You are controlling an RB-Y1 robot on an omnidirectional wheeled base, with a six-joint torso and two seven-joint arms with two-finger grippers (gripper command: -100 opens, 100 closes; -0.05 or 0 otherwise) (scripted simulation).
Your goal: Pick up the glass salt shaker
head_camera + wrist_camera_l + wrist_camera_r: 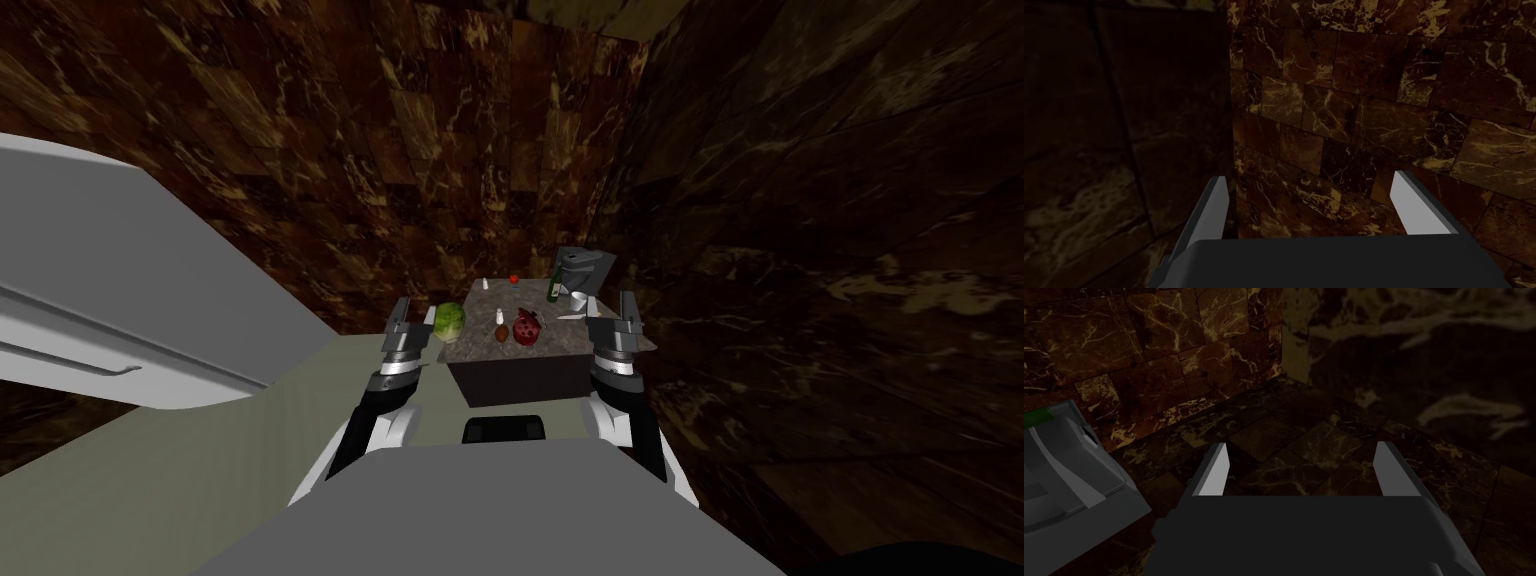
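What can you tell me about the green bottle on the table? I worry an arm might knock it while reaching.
The green bottle is dark green and slim with a narrow neck; its material is not clear. It stands upright on the speckled stone-look table top, toward the far right part, just in front of a grey appliance and close beside a pale grey cup. Whether it touches the cup cannot be told. Nothing holds it.

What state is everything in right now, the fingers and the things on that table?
Left fingers: open, empty.
Right fingers: open, empty.
Small white shaker: upright on the table, untouched.
Green bottle: upright on the table.
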